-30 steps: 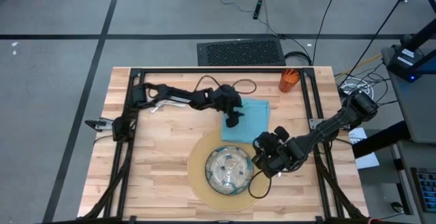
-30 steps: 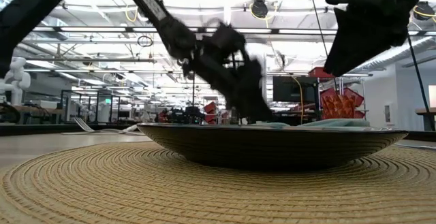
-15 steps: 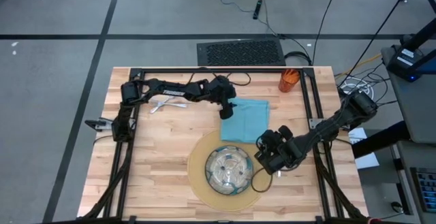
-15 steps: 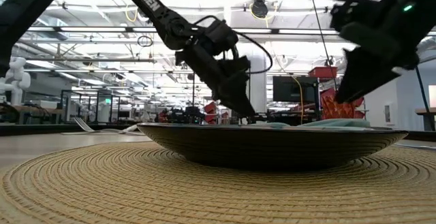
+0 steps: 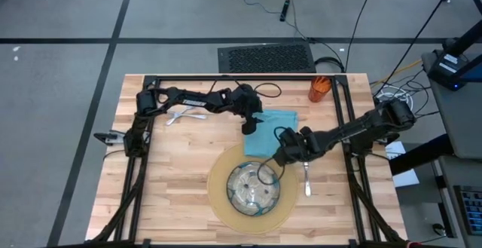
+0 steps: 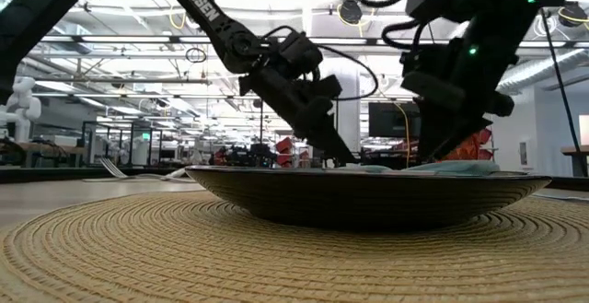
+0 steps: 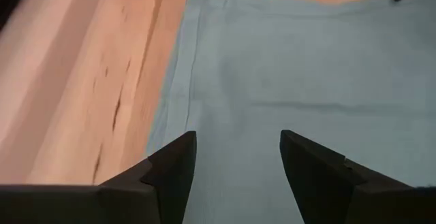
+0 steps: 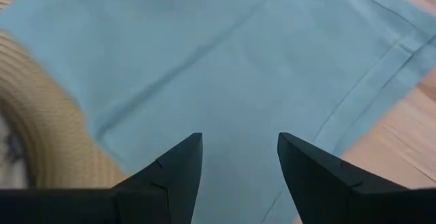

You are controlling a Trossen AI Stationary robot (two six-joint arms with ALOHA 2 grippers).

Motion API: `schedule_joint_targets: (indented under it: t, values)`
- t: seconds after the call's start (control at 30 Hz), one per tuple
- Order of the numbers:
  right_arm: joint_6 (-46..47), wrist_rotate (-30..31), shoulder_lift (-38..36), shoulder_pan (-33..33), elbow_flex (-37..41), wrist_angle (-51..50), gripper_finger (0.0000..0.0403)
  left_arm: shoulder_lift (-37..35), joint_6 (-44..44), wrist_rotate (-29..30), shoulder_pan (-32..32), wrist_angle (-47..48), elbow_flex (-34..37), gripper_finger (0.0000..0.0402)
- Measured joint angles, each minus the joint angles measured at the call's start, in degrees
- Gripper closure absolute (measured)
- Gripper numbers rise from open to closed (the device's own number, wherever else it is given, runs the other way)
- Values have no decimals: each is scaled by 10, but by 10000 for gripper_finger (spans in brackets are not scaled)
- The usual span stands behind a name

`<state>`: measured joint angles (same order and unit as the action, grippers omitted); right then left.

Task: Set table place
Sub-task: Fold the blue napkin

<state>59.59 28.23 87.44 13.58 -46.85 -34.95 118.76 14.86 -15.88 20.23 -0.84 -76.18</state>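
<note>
Teal napkin [image 5: 269,133] flat on worktop [image 5: 173,172], near edge lying over the tan mat [image 5: 218,179]. Left gripper [image 5: 249,126] and right gripper [image 5: 280,156] both over it, jaws apart, empty. Right has swung in from beside the bowl [image 5: 253,188]; utensil [image 5: 306,180] now exposed.

Left arm stretched rightward, left gripper [image 5: 253,125] angled down, fingers apart, right arm reaching leftward, right gripper [image 5: 279,156] low, fingers apart

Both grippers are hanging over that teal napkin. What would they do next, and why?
Probably lower and pinch it. The left gripper and right gripper are both open above the teal napkin, which overlaps the round mat and lies askew, so it likely needs moving.
</note>
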Motion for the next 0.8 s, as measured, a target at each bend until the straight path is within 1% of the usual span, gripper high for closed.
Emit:
schedule_joint_targets:
  t: [0.13, 0.37, 0.43, 0.5, 0.67, 0.8]
  values:
    - [-6, -25, 0, -27, 0, -6, 220, -2, 19, -4, -1, 5, 0, 203]
    - [-18, -119, 6, -79, 32, -1, 220, -2, 50, -3, -1, 33, 0, 203]
    - [-22, -132, 6, -93, 45, 3, 220, -2, 51, -3, -1, 43, 0, 203]
    - [-32, -134, 6, -103, 50, 5, 220, -2, 52, 4, -4, 62, -1, 203]
    - [-91, -128, 6, -122, 50, 21, 220, -2, 62, 35, -11, 120, -1, 203]
    - [-136, -116, 6, -154, 50, 26, 220, 10, 60, 33, -11, 168, -4, 203]
